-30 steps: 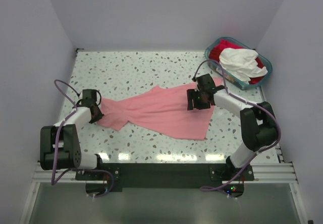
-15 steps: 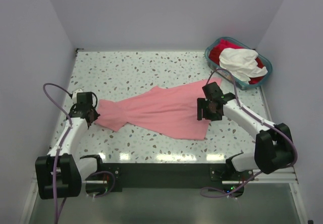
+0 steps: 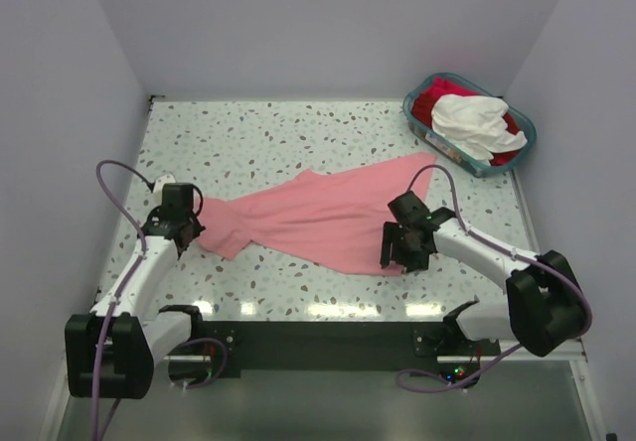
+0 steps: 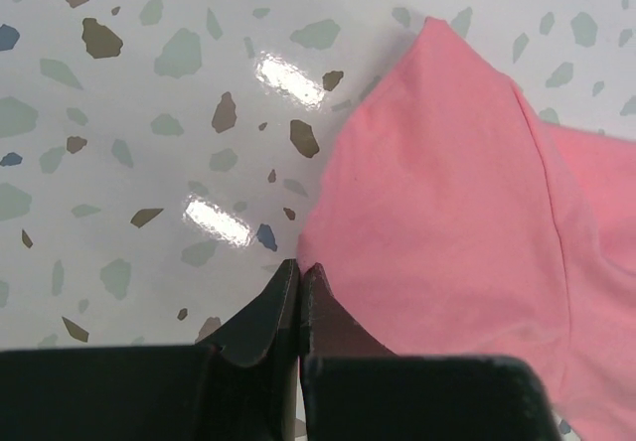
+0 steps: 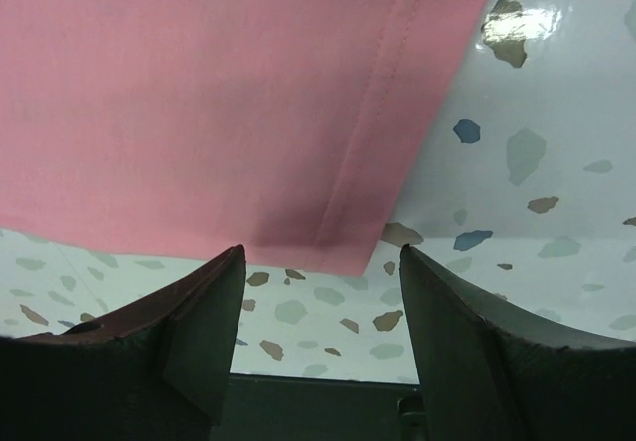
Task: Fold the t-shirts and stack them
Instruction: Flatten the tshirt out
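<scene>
A salmon-pink t-shirt point(image 3: 318, 218) lies spread and rumpled across the middle of the speckled table point(image 3: 258, 138). My left gripper point(image 3: 185, 226) is at its left end. In the left wrist view, that gripper point(image 4: 299, 264) is shut with its tips pinched together right on the pink cloth's point(image 4: 447, 193) edge. My right gripper point(image 3: 405, 248) hovers over the shirt's near right corner. In the right wrist view its jaws point(image 5: 321, 254) stand open, with the hemmed corner point(image 5: 338, 232) between the fingertips and nothing held. A white t-shirt point(image 3: 475, 121) and a red one point(image 3: 429, 98) lie in the basket.
The teal-blue basket point(image 3: 460, 161) stands at the back right corner, close to the right wall. The black mounting rail point(image 3: 318, 337) runs along the near edge. Side walls hem in the table on the left and right.
The right gripper has travelled from the shirt's upper right part toward the near edge, down to its near right corner. The left gripper has closed at the shirt's left end.
</scene>
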Robot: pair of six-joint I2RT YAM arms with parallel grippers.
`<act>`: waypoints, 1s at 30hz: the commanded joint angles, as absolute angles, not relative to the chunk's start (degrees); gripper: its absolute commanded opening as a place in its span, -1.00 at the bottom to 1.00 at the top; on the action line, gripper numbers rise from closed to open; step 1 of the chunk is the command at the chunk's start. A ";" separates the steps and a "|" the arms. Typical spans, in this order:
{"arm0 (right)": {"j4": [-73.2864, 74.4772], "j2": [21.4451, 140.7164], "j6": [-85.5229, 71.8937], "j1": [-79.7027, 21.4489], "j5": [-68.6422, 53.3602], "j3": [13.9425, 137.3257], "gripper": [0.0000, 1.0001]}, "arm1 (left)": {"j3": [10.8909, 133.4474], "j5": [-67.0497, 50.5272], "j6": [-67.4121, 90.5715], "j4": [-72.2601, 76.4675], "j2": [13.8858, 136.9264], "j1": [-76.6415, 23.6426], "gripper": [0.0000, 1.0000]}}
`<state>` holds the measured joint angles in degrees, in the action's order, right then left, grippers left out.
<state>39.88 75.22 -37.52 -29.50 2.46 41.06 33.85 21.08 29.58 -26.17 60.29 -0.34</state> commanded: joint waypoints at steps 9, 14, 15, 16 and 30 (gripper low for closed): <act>35.31 78.13 -41.67 -32.34 0.09 39.81 -0.46 | 33.84 23.29 30.41 -24.79 60.12 -3.34 -1.00; 48.05 76.90 -35.96 -32.17 9.28 51.90 -1.00 | 33.84 23.47 30.50 -24.87 59.77 -3.43 -1.00; 50.43 77.34 -34.73 -32.08 11.14 54.29 -1.00 | 33.75 23.55 30.59 -24.87 59.77 -3.43 -1.00; 54.36 78.56 -32.37 -31.82 12.73 58.75 -1.00 | 33.92 23.64 30.59 -24.79 59.85 -3.43 -1.00; 49.40 91.15 -24.43 -27.33 14.68 74.10 0.02 | 34.01 23.12 29.97 -24.17 60.29 -3.60 -1.00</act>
<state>50.46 91.81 -26.48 -27.38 14.06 73.08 33.85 22.39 29.52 -26.13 60.38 -3.16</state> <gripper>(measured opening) 0.441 0.028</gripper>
